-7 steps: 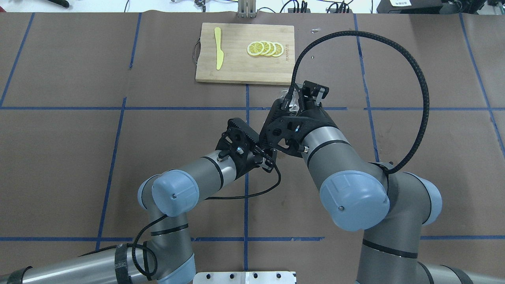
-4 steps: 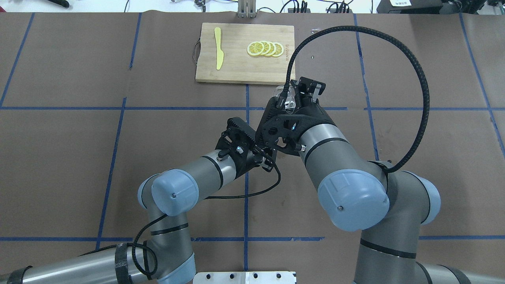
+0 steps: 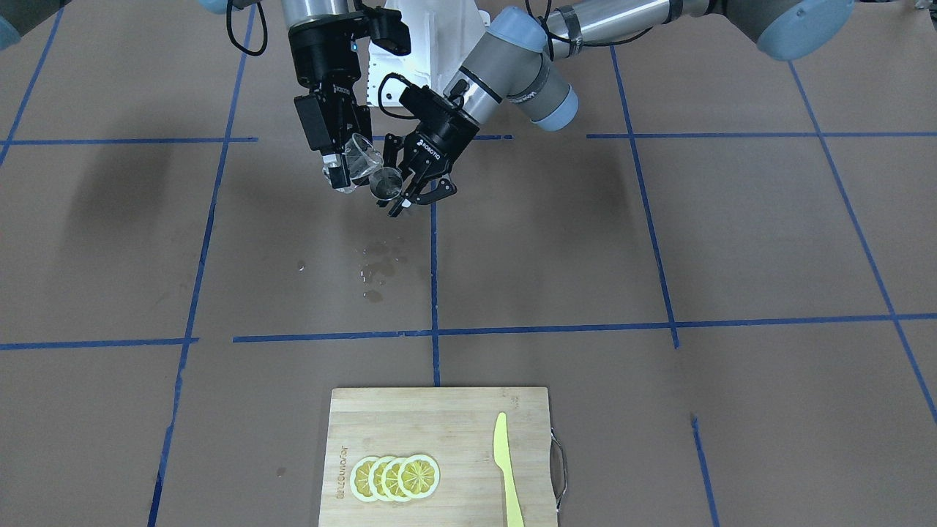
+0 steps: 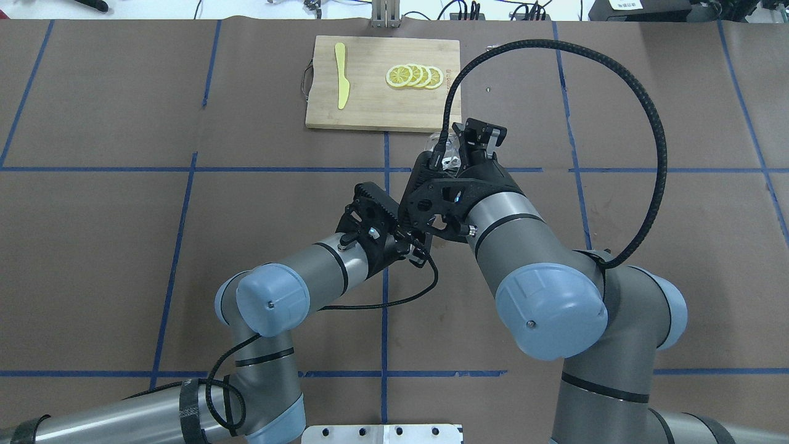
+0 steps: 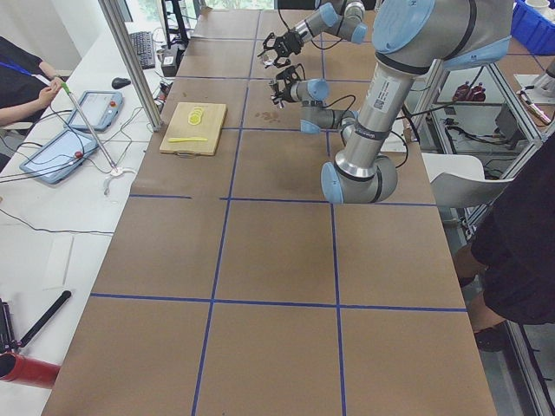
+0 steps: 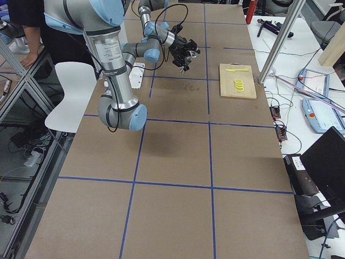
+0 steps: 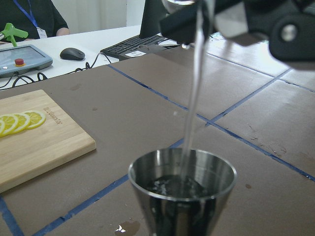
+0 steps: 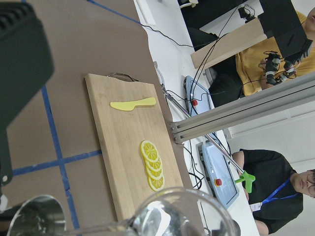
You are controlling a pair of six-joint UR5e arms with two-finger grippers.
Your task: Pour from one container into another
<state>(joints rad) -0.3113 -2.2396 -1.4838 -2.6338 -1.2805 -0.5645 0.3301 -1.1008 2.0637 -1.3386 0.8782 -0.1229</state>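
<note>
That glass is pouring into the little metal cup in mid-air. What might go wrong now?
1. The stream falls through open air into the narrow metal cup; a slight drift of the right hand or left hand might send it past the rim. Wet spots on the table below hint at spills.
2. The cup holds liquid; tipping the glass further may overflow it.

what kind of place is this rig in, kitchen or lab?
Most likely a robotics lab, not a kitchen: blue tape grid on the paper-covered table, a teach pendant and an operator at the side desk.
</note>
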